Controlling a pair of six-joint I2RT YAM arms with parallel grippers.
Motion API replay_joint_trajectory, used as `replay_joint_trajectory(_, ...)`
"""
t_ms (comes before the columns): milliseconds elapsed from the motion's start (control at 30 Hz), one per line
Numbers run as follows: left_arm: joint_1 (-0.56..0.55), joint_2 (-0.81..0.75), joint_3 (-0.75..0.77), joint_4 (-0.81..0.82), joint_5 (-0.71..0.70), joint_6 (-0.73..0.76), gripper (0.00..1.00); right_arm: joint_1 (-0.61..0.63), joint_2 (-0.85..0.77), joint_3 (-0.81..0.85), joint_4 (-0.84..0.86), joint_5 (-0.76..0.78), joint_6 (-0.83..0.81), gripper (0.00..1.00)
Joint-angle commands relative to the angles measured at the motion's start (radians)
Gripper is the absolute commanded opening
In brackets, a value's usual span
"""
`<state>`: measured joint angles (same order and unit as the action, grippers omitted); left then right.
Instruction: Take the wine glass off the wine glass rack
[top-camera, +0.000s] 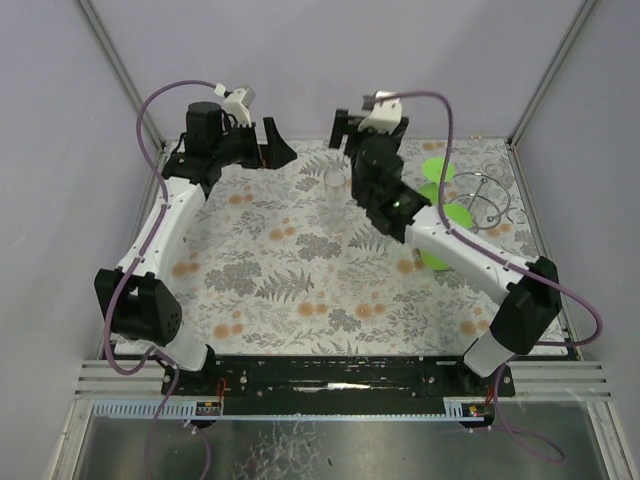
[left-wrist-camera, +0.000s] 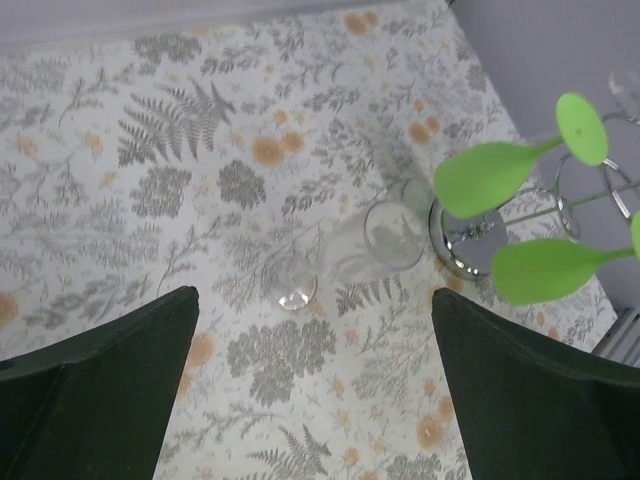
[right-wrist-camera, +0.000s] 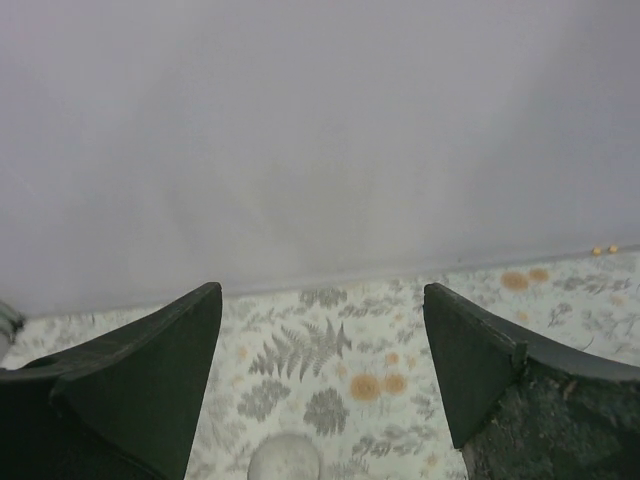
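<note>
The wine glass rack (left-wrist-camera: 462, 252), one, is standing at the far right of the table (top-camera: 290, 270); two arms are reaching over it, the left arm (top-camera: 165, 225) stretching toward the far left, the right arm (top-camera: 470, 255) bending toward the far middle; the left gripper (left-wrist-camera: 312, 300) and right gripper (right-wrist-camera: 320, 292) are both gaping wide, holding and touching nothing; two green glasses (left-wrist-camera: 487, 178) are hanging on the rack; one clear wine glass (left-wrist-camera: 385, 240) is resting on the table well to the left of the rack's base, whether upright or tipped I cannot tell.
</note>
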<state>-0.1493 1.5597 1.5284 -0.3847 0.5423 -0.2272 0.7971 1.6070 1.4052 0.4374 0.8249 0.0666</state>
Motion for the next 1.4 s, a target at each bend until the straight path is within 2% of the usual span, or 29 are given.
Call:
replay_joint_trajectory(0,0.007,0.078,0.166,0.028,0.05,-0.049,1.0,-0.138,-0.036,0.332,-0.301,-0.026,0.044,0.88)
replay_joint_trajectory(100,-0.014,0.199,0.381,-0.004,0.075,-0.063,1.0,-0.282,0.002,0.511,-0.503,-0.116,0.107,0.88)
replay_joint_trajectory(200,-0.06,0.37,0.672,-0.08,0.081,-0.036,1.0,-0.438,0.044,0.641,-0.695,-0.216,0.205,0.88)
replay_joint_trajectory(300,-0.102,0.537,0.951,-0.113,0.11,-0.065,1.0,-0.587,0.047,0.664,-0.807,-0.304,0.301,0.88)
replay_joint_trajectory(367,-0.126,0.596,1.029,-0.087,0.13,-0.112,1.0,-0.697,0.028,0.633,-0.855,-0.37,0.375,0.88)
replay_joint_trajectory(533,-0.21,0.551,0.871,0.073,0.178,-0.177,1.0,-0.896,-0.075,0.432,-0.858,-0.529,0.518,0.87)
replay_joint_trajectory(800,-0.257,0.506,0.754,0.117,0.234,-0.237,1.0,-1.081,-0.178,0.185,-0.856,-0.735,0.632,0.86)
replay_joint_trajectory(1067,-0.257,0.441,0.632,0.139,0.246,-0.23,1.0,-1.155,-0.243,0.005,-0.781,-0.832,0.733,0.85)
replay_joint_trajectory(1367,-0.257,0.421,0.614,0.114,0.257,-0.193,1.0,-1.176,-0.262,-0.188,-0.587,-0.951,0.923,0.8)
